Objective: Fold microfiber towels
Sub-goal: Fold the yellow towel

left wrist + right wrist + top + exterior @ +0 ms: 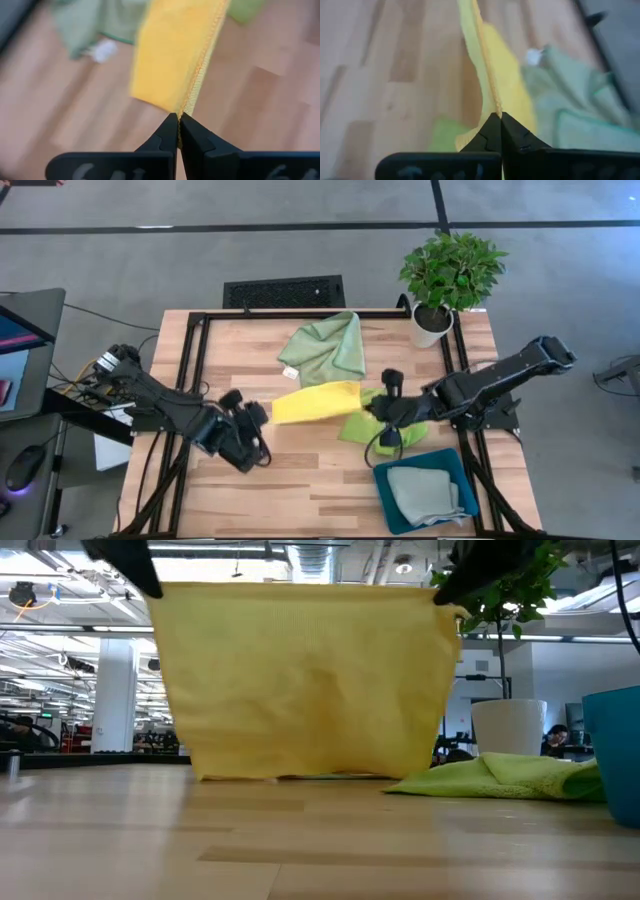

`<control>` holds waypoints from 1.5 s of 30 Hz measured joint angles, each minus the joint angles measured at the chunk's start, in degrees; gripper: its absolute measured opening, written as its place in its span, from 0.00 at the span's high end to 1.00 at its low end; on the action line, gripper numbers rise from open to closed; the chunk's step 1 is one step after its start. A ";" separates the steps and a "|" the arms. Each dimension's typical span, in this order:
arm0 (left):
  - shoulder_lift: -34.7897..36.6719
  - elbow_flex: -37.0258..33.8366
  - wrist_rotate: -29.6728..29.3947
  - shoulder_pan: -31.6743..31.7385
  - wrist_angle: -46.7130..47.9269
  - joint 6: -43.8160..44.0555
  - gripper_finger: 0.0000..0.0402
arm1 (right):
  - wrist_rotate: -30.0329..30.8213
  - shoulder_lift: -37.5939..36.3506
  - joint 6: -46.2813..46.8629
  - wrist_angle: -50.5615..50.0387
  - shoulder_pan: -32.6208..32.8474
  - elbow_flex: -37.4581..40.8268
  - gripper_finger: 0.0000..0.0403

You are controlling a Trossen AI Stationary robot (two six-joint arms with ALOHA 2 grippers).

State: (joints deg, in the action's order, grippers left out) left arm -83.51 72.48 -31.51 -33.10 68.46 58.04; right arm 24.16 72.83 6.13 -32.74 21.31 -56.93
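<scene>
The bright yellow towel (315, 402) hangs stretched between my two grippers over the middle of the table; in the low view (305, 680) it hangs like a curtain. My left gripper (262, 415) is shut on its left corner, my right gripper (368, 408) on its right corner. The lime green towel (385, 425) lies crumpled under my right gripper. The sage green towel (325, 348) lies crumpled at the far middle. The light grey-blue towel (428, 495) lies folded in the teal tray (385, 498). My left gripper pinches the yellow towel's top left corner (181, 111) between its two fingertips, at the stitched edge. The fingers come slanting down from the table's left. The towel hangs below, its top edge drawn taut, its lower edge (290, 776) at the table top. My right gripper pinches the yellow towel's top right corner (496, 111) between its two fingertips, at the hem. The fingers come slanting down from the table's right. The towel hangs below the hold, taut along its top edge toward the other gripper.
A potted plant (448, 280) in a white pot stands at the far right corner. The teal tray stands at the near right. Bare wood lies at the near left (280, 500) and far left of the table.
</scene>
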 joint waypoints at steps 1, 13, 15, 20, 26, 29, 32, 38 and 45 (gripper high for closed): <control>0.00 -1.19 1.09 -0.68 -2.49 0.10 1.00 | -1.31 0.63 1.06 -0.33 0.75 0.00 0.98; 0.01 -10.27 10.41 -5.42 -20.96 7.74 1.00 | -13.83 8.55 10.11 0.12 6.24 -0.04 0.98; 0.01 -11.64 12.08 -5.56 -23.23 8.76 1.00 | -15.24 9.58 10.77 0.26 6.35 -0.07 0.98; 0.01 -15.64 15.56 -5.58 -31.48 9.10 1.00 | -16.55 10.96 11.50 -0.05 5.29 -0.07 0.98; -0.02 -17.34 11.07 -5.12 -30.62 7.90 1.00 | -14.26 10.93 11.48 -0.51 1.93 -0.04 0.98; -0.02 -17.34 7.51 -4.26 -27.50 7.76 1.00 | -13.78 11.29 11.46 -0.69 -0.49 -0.02 0.98; -0.02 -17.34 5.07 -3.00 -25.27 8.10 1.00 | -13.75 13.36 11.43 -1.06 -3.00 0.04 0.98; -2.35 -17.26 4.05 0.63 -23.36 7.63 1.00 | -8.17 18.35 7.91 -1.17 -6.42 0.01 0.98; -8.04 -17.30 2.50 4.16 -21.87 6.11 1.00 | -4.56 20.27 6.89 -1.12 -9.07 0.00 0.98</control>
State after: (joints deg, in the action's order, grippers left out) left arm -91.55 55.18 -29.01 -28.94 46.59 64.15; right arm 19.60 93.10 13.02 -33.86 12.23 -56.93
